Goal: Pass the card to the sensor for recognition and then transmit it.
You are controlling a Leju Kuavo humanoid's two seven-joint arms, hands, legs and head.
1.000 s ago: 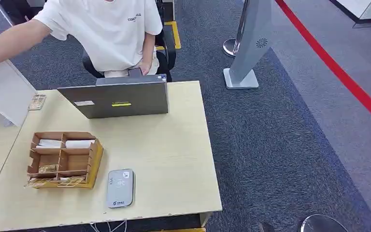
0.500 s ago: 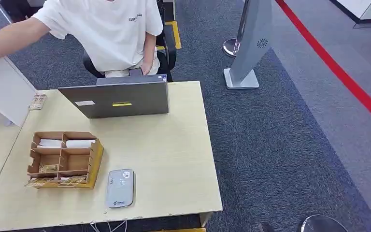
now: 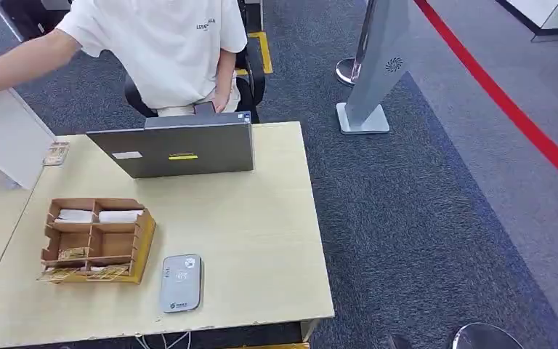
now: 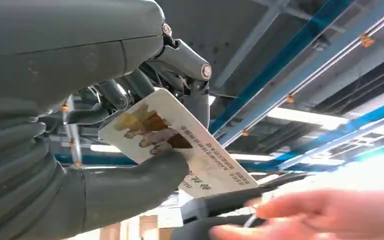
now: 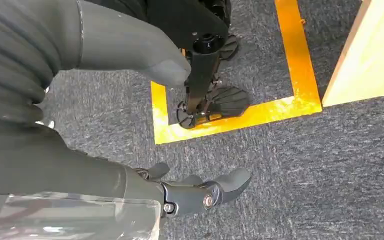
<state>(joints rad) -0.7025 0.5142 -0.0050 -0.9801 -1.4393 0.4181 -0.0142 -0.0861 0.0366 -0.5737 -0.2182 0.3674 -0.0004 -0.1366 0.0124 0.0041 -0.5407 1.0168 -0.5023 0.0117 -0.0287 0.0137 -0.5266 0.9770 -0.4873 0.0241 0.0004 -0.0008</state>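
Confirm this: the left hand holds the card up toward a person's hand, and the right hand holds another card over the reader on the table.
Wrong about the right hand: the right wrist view shows it hanging over the carpet with nothing in it. In the left wrist view the left hand does hold the card near a person's hand. The reader lies on the table.

High head view; close wrist views

The table [image 3: 261, 240] was bare on its right half. The wooden organizer [image 3: 96, 238] and sensor [image 3: 182, 282] stood near the front, and the laptop [image 3: 174, 149] blocked the back.
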